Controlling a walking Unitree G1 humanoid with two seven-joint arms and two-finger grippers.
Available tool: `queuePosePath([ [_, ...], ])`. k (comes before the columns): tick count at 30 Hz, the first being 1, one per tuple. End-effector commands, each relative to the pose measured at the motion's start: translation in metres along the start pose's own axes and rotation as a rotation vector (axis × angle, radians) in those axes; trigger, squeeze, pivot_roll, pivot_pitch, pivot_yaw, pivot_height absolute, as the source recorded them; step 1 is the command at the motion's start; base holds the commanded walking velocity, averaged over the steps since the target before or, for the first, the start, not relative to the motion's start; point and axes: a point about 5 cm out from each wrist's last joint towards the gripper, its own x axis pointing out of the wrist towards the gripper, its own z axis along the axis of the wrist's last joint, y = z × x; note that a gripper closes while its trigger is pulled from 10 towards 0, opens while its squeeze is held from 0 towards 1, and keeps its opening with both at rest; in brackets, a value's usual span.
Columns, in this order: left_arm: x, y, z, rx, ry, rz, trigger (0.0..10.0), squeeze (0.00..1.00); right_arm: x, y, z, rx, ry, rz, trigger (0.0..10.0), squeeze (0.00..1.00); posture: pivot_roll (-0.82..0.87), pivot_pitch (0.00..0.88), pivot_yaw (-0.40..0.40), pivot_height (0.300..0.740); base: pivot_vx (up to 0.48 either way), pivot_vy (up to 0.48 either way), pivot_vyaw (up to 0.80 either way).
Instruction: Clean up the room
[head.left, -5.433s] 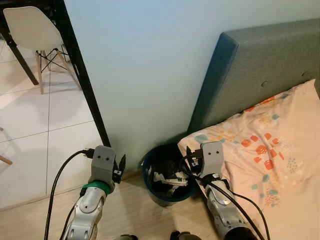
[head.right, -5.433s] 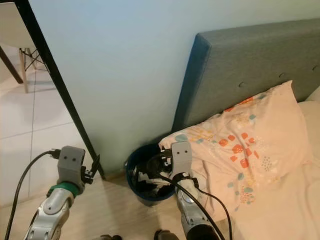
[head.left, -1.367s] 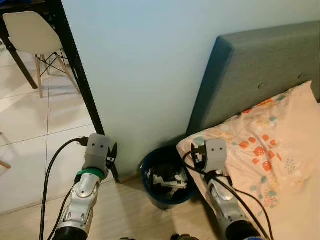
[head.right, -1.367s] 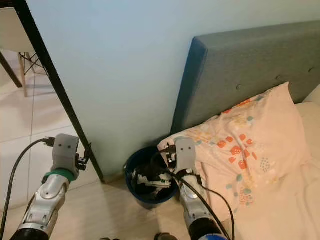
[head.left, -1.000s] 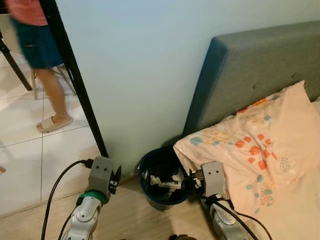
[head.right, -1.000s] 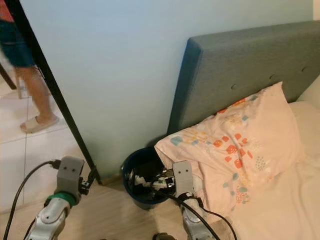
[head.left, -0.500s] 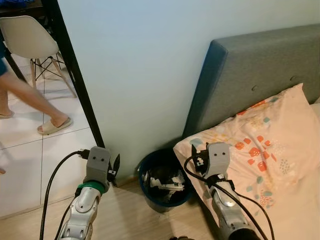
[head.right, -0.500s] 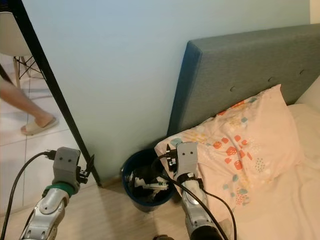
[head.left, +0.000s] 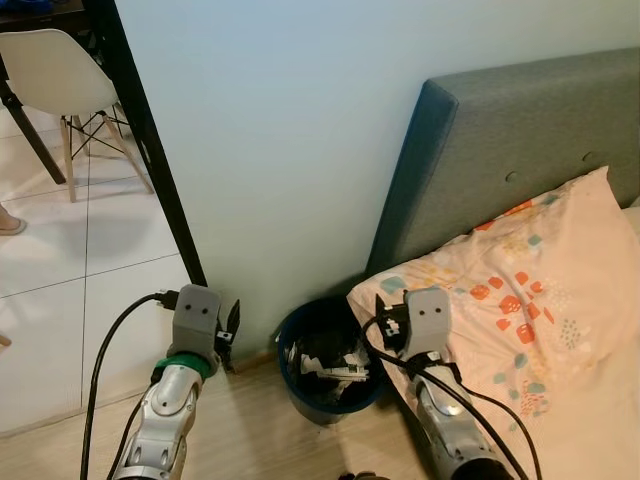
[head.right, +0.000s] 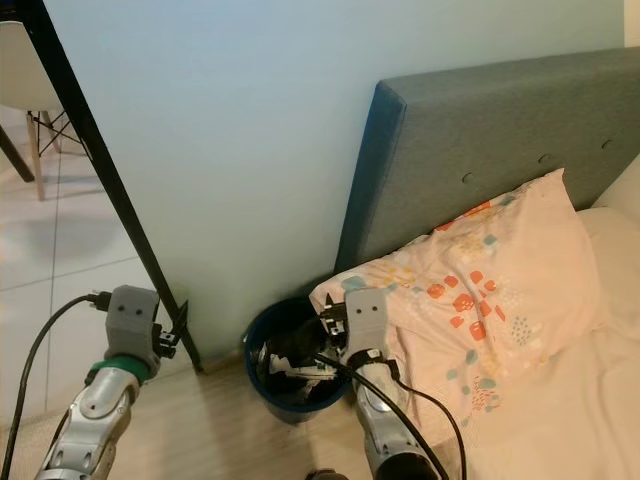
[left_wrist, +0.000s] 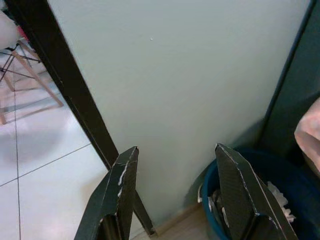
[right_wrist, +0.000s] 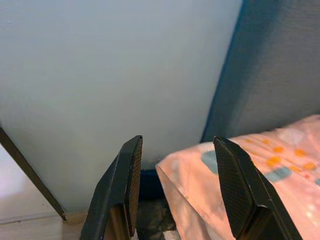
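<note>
Sitting at 6 o'clock, the blue bin (head.left: 330, 365) holds crumpled trash (head.left: 325, 362); both the left gripper (left_wrist: 176, 165) and the right gripper (right_wrist: 177, 160) are spread, empty.

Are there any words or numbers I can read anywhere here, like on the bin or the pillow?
No words or numbers can be read.
The pillow has only coloured shapes, no letters.
The blue bin shows no label; the scraps inside it are too small to show any print.
The grey headboard, the wall and the white chair are plain.
Both the left gripper and the right gripper are open and bear no marks.
</note>
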Motion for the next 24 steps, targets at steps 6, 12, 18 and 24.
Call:
queuePosePath([
  [6, -0.0105, 0.0016, -0.0114, 0.008, 0.043, 0.017, 10.0, 0.0, -0.0068, 0.0, -0.011, -0.006, 0.05, 0.009, 10.0, 0.0, 0.02, 0.053, 0.015, 0.74, 0.0, 0.0, 0.0],
  [12, -0.0105, 0.0041, -0.0155, 0.016, 0.068, 0.038, 10.0, 0.0, -0.0053, -0.0017, -0.0097, -0.01, 0.047, 0.001, 10.0, 0.0, 0.01, 0.049, 0.018, 0.74, 0.0, 0.0, 0.0],
  [18, -0.0073, 0.0021, -0.0134, 0.023, 0.063, 0.029, 10.0, 0.0, -0.0042, -0.0028, -0.0092, -0.015, 0.045, -0.001, 10.0, 0.0, 0.01, 0.045, 0.02, 0.74, 0.0, 0.0, 0.0],
  [24, -0.0055, 0.0017, -0.0131, 0.036, 0.064, 0.035, 10.0, 0.0, -0.0043, -0.0055, -0.0099, -0.019, 0.049, -0.008, 10.0, 0.0, 0.01, 0.043, 0.02, 0.74, 0.0, 0.0, 0.0],
])
